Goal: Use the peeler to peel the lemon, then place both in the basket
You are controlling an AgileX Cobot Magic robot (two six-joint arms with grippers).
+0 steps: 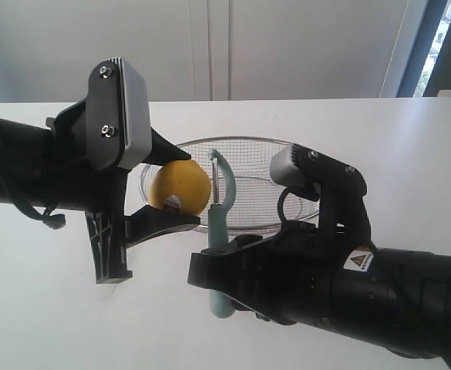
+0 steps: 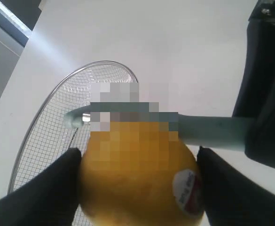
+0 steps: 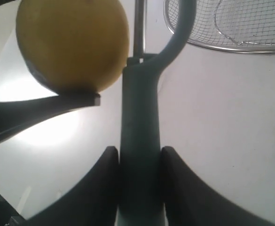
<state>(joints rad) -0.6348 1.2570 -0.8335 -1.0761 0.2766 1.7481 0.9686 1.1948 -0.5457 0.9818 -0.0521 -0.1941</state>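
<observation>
My left gripper is shut on the yellow lemon, one black finger above it and one below; its red-and-white sticker faces the front. The right gripper is shut on the handle of the pale teal peeler, which stands upright. The peeler's curved head and blade sit right beside the lemon, at its right side; whether they touch I cannot tell. Both are held above the table in front of the wire mesh basket.
The basket stands on a white table, behind and between the two arms. The black right arm fills the lower right of the exterior view, the left arm the left side. A white wall lies behind the table.
</observation>
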